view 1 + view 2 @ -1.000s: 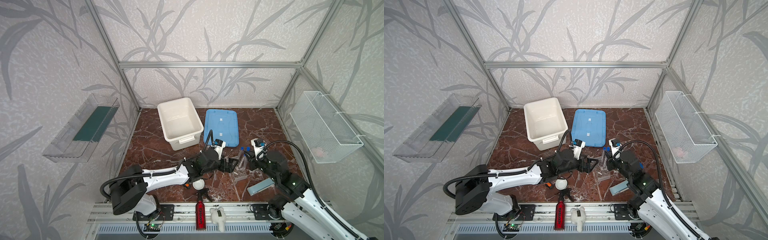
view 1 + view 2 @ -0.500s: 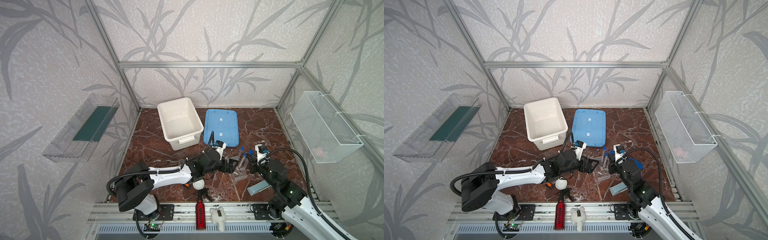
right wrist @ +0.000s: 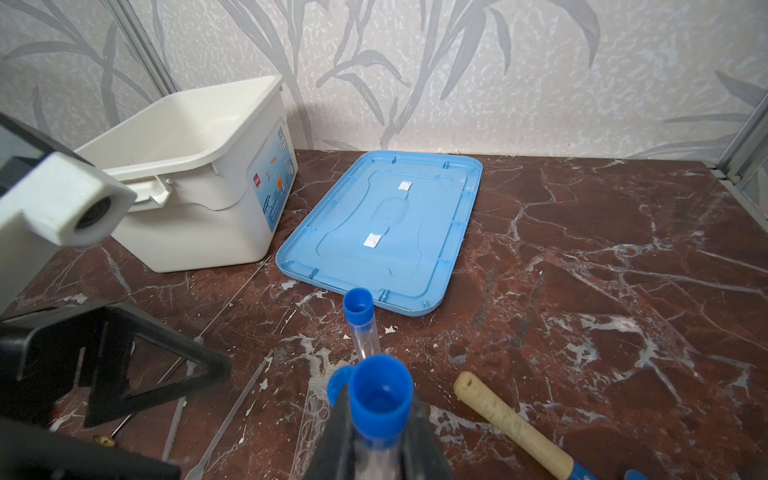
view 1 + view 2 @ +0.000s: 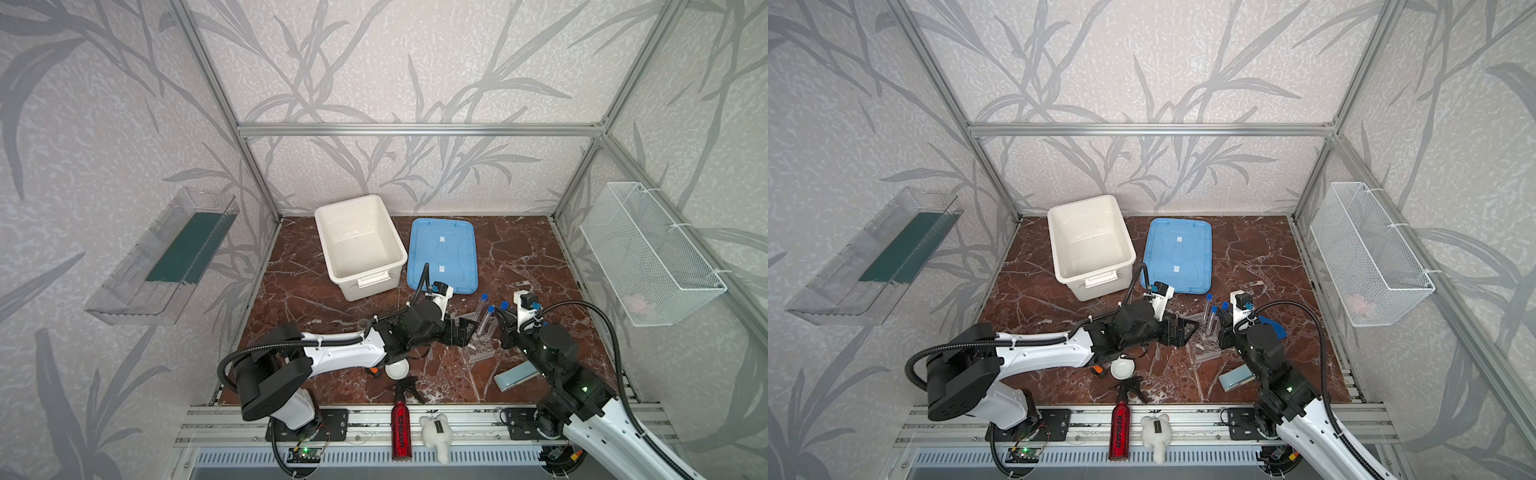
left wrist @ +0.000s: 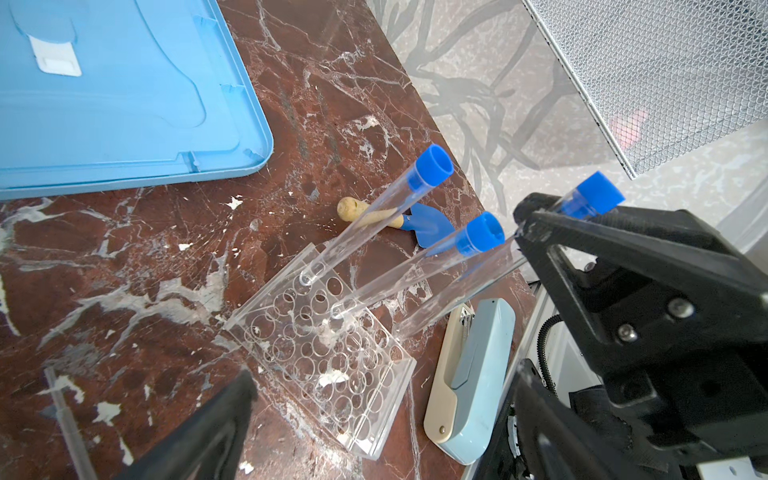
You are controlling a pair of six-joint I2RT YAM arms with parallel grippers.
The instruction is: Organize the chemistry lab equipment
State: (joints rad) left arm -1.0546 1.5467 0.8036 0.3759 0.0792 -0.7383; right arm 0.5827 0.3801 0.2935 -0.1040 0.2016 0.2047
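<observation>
- Red marble desk (image 4: 519,257), leaf-print walls.
- Right hand (image 5: 540,232) clamped on third blue-capped tube (image 5: 478,282), tip beside clear tube rack (image 5: 328,353); two tubes (image 5: 374,220) already seated, leaning.
- Left hand (image 4: 463,330) wide open, empty, near rack.
- Risk: tilted tube misses its hole, shoves the light rack.
</observation>
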